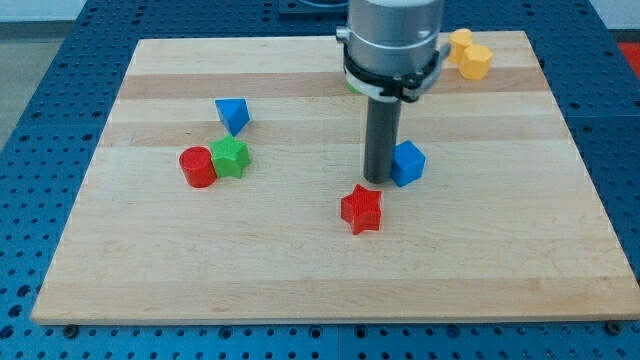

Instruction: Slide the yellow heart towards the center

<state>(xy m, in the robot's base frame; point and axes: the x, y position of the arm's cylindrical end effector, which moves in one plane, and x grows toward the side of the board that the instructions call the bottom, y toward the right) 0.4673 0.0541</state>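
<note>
Two yellow blocks sit at the view's top right of the wooden board [300,270]. One [461,43] is partly hidden behind the arm; the other [476,62] lies just right of and below it. I cannot tell which is the heart. My tip [378,180] rests near the board's middle, touching or nearly touching the left side of a blue cube [408,163]. A red star [361,209] lies just below the tip. The yellow blocks are well above and right of the tip.
A blue block [232,114] sits at the left of centre. Below it a green star [231,157] touches a red cylinder [197,166]. A sliver of green [352,87] shows behind the arm's body. The board's edges border a blue perforated table.
</note>
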